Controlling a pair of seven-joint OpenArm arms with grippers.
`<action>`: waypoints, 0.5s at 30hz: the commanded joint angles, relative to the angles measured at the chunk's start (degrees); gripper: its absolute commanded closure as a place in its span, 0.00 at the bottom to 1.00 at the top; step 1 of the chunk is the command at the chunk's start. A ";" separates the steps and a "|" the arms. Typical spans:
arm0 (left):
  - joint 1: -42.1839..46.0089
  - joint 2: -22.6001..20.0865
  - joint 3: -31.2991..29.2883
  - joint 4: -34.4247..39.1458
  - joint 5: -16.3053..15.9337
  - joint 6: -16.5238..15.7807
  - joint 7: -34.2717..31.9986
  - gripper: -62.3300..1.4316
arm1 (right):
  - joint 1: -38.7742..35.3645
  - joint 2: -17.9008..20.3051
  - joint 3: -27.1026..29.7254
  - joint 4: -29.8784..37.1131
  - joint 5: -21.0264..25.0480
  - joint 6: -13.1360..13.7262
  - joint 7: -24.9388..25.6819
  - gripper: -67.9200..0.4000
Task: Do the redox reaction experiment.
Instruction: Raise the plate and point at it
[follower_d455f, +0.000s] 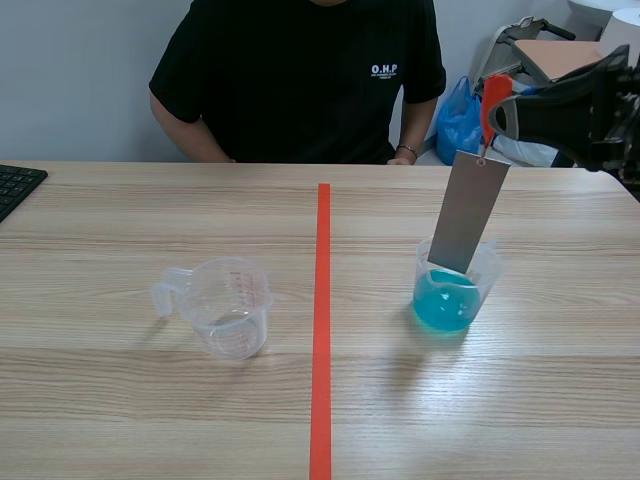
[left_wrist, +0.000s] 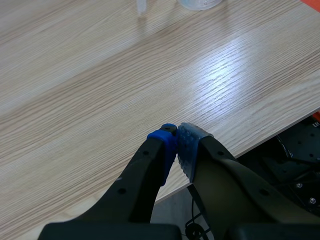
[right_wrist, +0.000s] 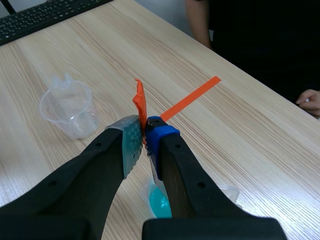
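A grey metal strip (follower_d455f: 468, 212) hangs by an orange tab (follower_d455f: 491, 100) from my right gripper (follower_d455f: 492, 108), which is shut on the tab. The strip's lower end dips into a clear beaker of blue liquid (follower_d455f: 447, 298) right of the tape line. In the right wrist view the tab (right_wrist: 140, 102) sticks up between the pads of the right gripper (right_wrist: 145, 127), with the beaker (right_wrist: 159, 204) partly hidden under the fingers. An empty clear measuring cup (follower_d455f: 228, 305) (right_wrist: 70, 107) stands left of the line. My left gripper (left_wrist: 177, 134) is shut on nothing above the table's near edge.
A person in a black shirt (follower_d455f: 300, 80) sits across the table, a hand (right_wrist: 310, 102) resting on it. A black keyboard (follower_d455f: 15, 185) lies at the far left. The orange-red tape line (follower_d455f: 322, 330) runs down the table's middle. A blue bag (follower_d455f: 460, 120) stands behind the table.
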 joint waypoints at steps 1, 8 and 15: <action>0.28 -0.15 -0.48 0.98 -0.72 -0.11 -0.63 0.91 | 0.85 1.46 1.46 1.31 1.75 0.44 0.13 0.97; 0.26 -0.17 -0.48 0.98 -0.72 -0.11 -0.63 0.91 | 0.85 2.51 5.42 4.96 7.43 0.44 -3.87 0.97; 0.24 -0.17 -0.48 0.98 -0.72 -0.11 -0.66 0.91 | 0.85 3.15 9.11 7.65 12.98 0.44 -7.63 0.97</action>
